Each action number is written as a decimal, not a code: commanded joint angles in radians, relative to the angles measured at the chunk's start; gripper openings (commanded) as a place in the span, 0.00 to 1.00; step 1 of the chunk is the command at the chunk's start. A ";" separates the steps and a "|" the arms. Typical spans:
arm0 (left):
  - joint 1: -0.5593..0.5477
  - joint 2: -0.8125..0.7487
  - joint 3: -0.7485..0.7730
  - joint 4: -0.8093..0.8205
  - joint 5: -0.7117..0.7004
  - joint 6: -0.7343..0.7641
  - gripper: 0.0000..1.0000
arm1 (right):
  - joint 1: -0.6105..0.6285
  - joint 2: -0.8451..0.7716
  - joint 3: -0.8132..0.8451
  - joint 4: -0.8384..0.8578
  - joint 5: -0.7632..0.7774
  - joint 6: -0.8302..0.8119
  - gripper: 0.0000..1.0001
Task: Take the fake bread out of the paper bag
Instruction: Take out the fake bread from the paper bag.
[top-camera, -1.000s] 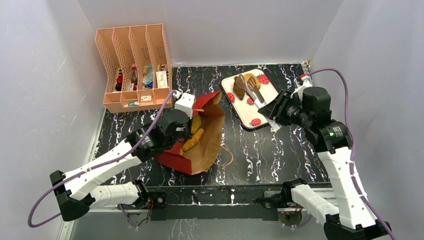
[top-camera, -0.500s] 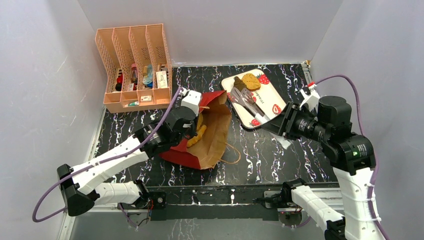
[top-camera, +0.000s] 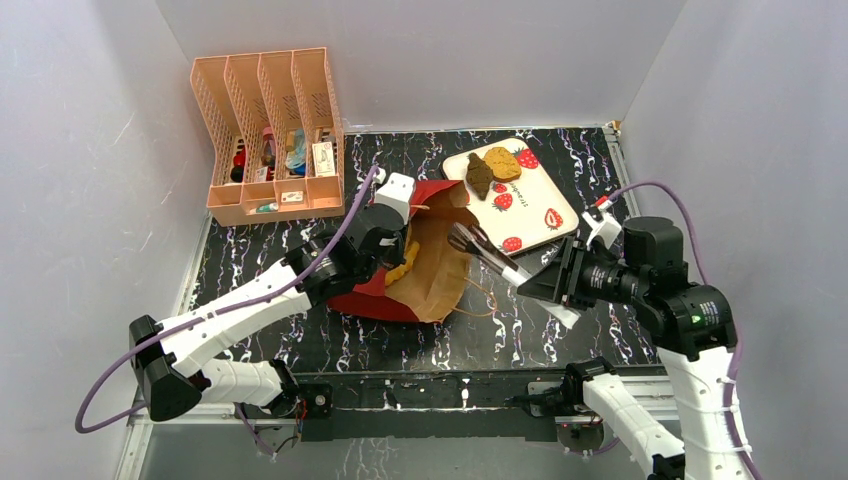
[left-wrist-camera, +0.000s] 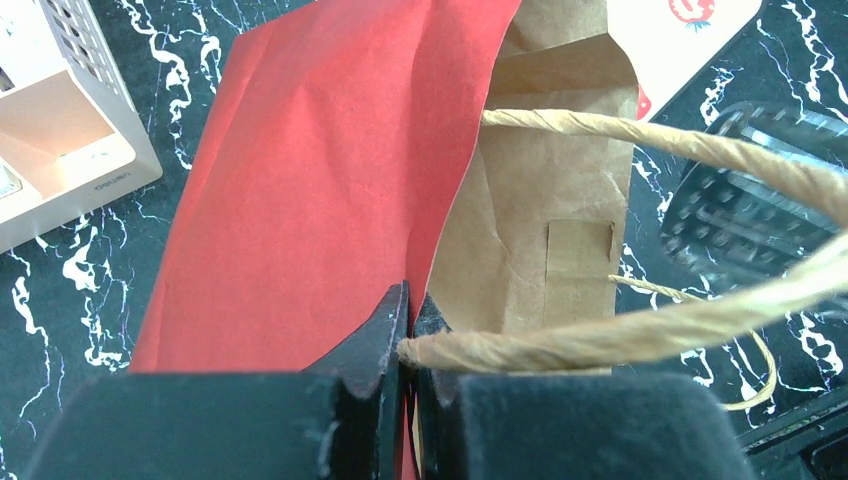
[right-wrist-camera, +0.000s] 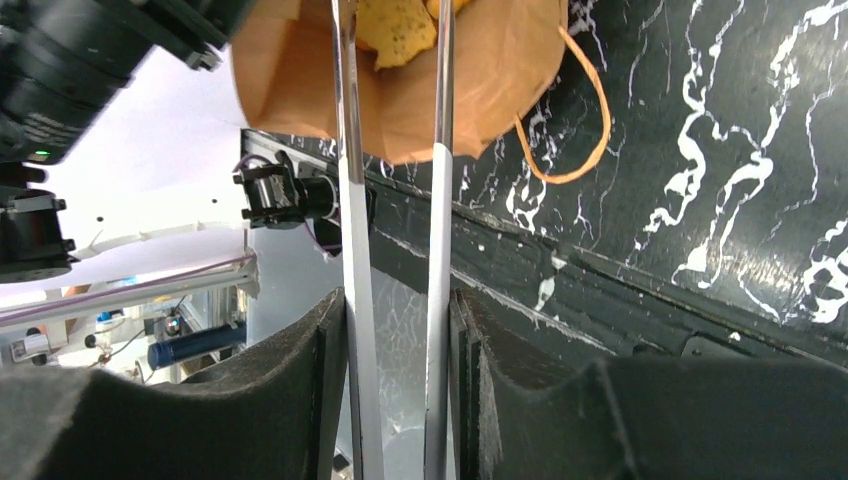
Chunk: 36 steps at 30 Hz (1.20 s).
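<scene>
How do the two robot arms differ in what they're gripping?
The left gripper pinches the rim of the paper bag; the right gripper holds metal tongs. The left gripper's fingers are shut tight; the right gripper's stand wider. Both work at the bag's mouth.

**Top view:** above and behind the arm bases, facing down over the whole black white-veined counter (top-camera: 480, 330).
**Left wrist view:** close, past the left claw (left-wrist-camera: 408, 305) onto the red paper bag (left-wrist-camera: 320, 180).
**Right wrist view:** close, along silver metal tongs (right-wrist-camera: 356, 250) in the right claw (right-wrist-camera: 400, 330) toward that bag's mouth.
All three share the bag.
</scene>
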<state>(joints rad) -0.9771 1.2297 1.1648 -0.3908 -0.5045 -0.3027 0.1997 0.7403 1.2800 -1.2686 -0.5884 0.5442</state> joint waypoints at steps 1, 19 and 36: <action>-0.002 -0.009 0.044 0.021 -0.002 -0.001 0.00 | -0.006 -0.035 -0.075 0.072 -0.053 0.006 0.34; -0.002 0.016 0.064 0.040 -0.001 0.034 0.00 | 0.043 0.078 -0.276 0.394 -0.003 0.111 0.33; -0.002 -0.024 0.052 0.027 0.007 0.070 0.00 | 0.469 0.271 -0.408 0.644 0.313 0.384 0.35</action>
<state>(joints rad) -0.9771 1.2789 1.2045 -0.3733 -0.5034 -0.2424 0.6674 1.0344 0.8780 -0.7254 -0.3180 0.8608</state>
